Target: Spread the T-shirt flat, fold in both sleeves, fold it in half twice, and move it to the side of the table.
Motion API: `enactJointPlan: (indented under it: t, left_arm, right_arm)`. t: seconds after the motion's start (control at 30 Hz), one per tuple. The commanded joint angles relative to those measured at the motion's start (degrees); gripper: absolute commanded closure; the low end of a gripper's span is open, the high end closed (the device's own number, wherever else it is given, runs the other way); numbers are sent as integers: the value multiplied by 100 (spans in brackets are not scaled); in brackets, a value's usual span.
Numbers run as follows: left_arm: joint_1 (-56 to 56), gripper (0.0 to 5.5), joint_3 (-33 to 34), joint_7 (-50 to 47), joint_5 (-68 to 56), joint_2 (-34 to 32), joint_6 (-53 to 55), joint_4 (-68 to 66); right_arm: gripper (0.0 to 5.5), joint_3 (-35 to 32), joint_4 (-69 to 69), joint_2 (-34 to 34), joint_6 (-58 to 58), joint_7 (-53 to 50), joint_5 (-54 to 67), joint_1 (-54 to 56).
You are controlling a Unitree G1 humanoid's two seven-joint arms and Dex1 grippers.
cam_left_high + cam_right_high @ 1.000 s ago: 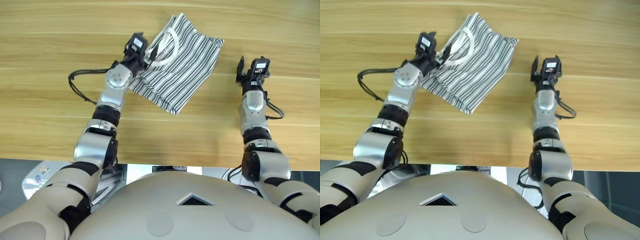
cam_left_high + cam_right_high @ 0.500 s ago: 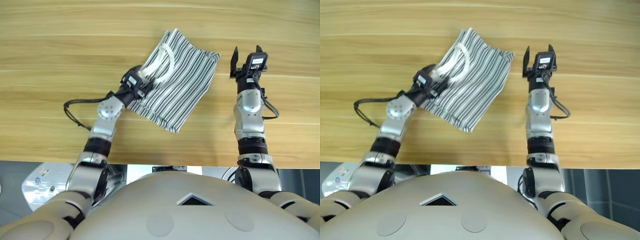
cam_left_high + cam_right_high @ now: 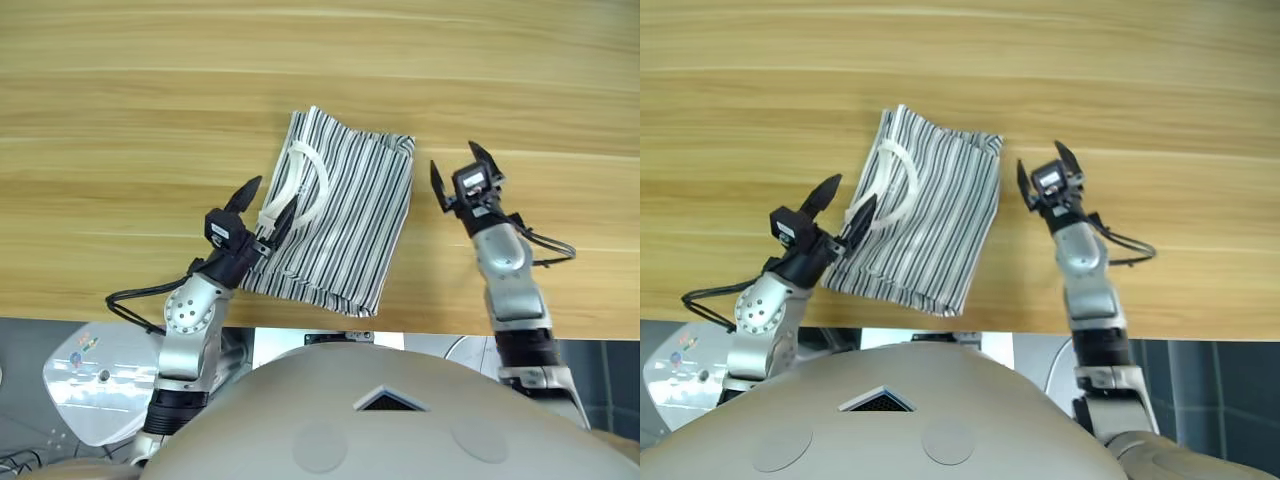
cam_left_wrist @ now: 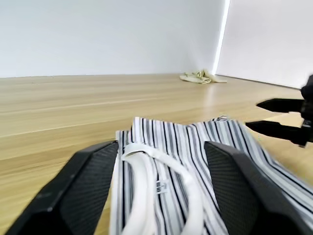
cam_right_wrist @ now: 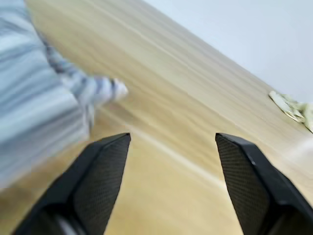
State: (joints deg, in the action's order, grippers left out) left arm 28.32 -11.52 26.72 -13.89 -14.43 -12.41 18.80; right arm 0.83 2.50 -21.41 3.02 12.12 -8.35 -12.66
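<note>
– Right, head view first: where does the T-shirt [image 3: 340, 225] lie?
– Folded into a compact striped packet on the table [image 3: 120, 120], towards its 6 o'clock edge, white collar [image 3: 300, 185] uppermost. The left gripper [image 3: 268, 205] sits at the packet's 8 o'clock, spread wide across the collar end and holding nothing. The right gripper [image 3: 455, 160] stands at the packet's 3 o'clock, just beside it and apart from it, likewise spread and empty.
– Left wrist view?
– Both fingers [image 4: 83, 186] splayed, the collar lying between them. The tips are clear of the cloth.
– Right wrist view?
– Fingers [image 5: 98, 176] wide apart over bare wood, one corner of the shirt close by. A crumpled scrap [image 5: 293, 107] lies far off on the table.
– Step in hand?
– In my judgement the folds are done and the shift to the side is what remains or is being finished. If more travel is wanted, the next move calls for the left fingers to close on the collar edge through all layers, then a low drag so the packet does not unfold
</note>
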Motion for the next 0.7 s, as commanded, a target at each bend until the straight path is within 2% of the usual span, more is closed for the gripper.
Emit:
enactJointPlan:
  t: [0.03,0.13,0.23,0.33,0.43,0.53,0.7]
  left_arm:
    - [-75,224,-653,530,125,-21,-412,-52]
    - [-1130,224,-660,199,729,176,84,-1177]
    - [-2330,224,-426,-410,1122,495,692,-2224]
    - [-3268,224,-316,-609,1330,641,804,-3020]
    - [-4049,224,-289,-825,1573,803,837,-4368]
    - [-4175,224,-193,-1035,1665,891,690,-5314]
    - [-3751,224,-53,-1212,1681,1020,367,-5905]
  right_arm:
    - [228,-264,1173,-226,594,945,1219,-663]
    - [228,204,936,-230,988,1207,930,-563]
    - [228,555,-250,51,900,909,382,132]
    - [228,750,-1204,358,975,650,119,757]
    - [228,866,-2006,628,1186,442,-26,1399]
    - [228,895,-2568,735,1411,350,-86,1854]
    - [228,845,-2649,755,1721,560,125,2082]
